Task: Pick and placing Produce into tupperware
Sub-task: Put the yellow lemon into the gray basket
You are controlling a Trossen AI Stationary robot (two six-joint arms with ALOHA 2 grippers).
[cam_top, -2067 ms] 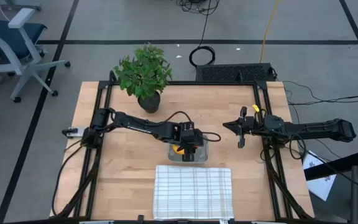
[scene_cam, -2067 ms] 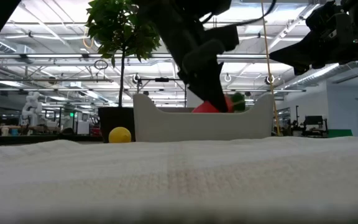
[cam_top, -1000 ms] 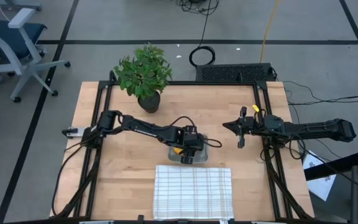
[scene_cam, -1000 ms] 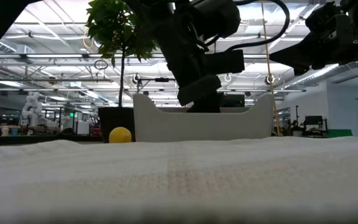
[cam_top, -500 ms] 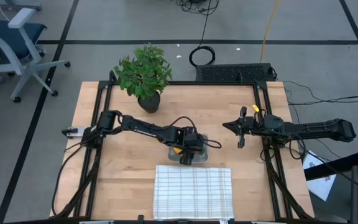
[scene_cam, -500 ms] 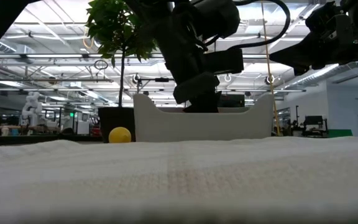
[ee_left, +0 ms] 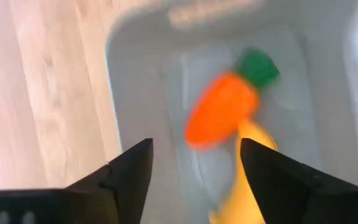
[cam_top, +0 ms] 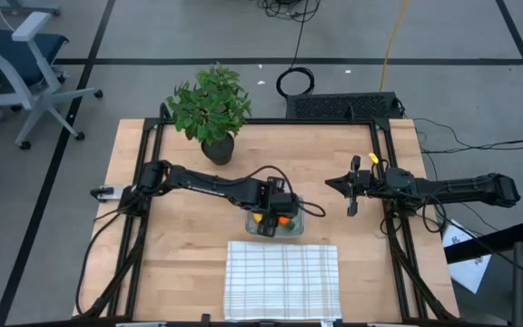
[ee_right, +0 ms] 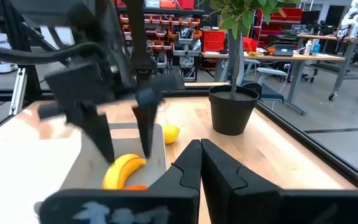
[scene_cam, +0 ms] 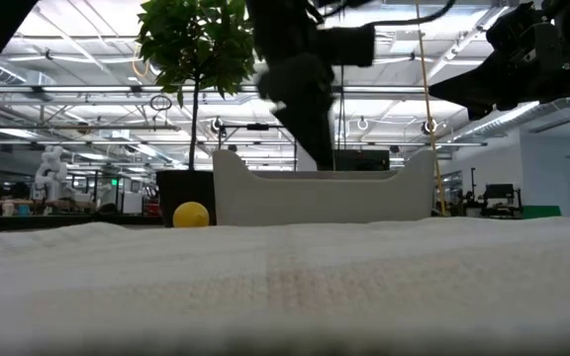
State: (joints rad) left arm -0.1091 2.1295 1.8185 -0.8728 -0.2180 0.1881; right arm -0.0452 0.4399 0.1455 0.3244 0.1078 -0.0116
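Note:
The clear tupperware (cam_top: 298, 231) sits mid-table, just beyond the checked cloth. The orange carrot (ee_left: 219, 115) with its green top lies inside it, resting against the yellow banana (ee_left: 244, 186); both also show from above, the carrot (cam_top: 284, 221) and the banana (cam_top: 259, 218). The lemon (ee_right: 171, 132) rests on the table outside the tupperware, on the plant's side. My left gripper (ee_left: 194, 168) hovers open above the tupperware, touching nothing. My right gripper (cam_top: 350, 195) waits shut at the table's right, above the wood.
A white checked cloth (cam_top: 282, 280) covers the table's near middle. A potted plant (cam_top: 209, 109) stands at the far left. Black frame rails run along both sides. Bare wood lies between the tupperware and my right gripper.
My left gripper, which was down inside the tupperware, has risen straight up out of it. The carrot it carried now lies free in the tupperware beside the banana. My right arm has kept still.

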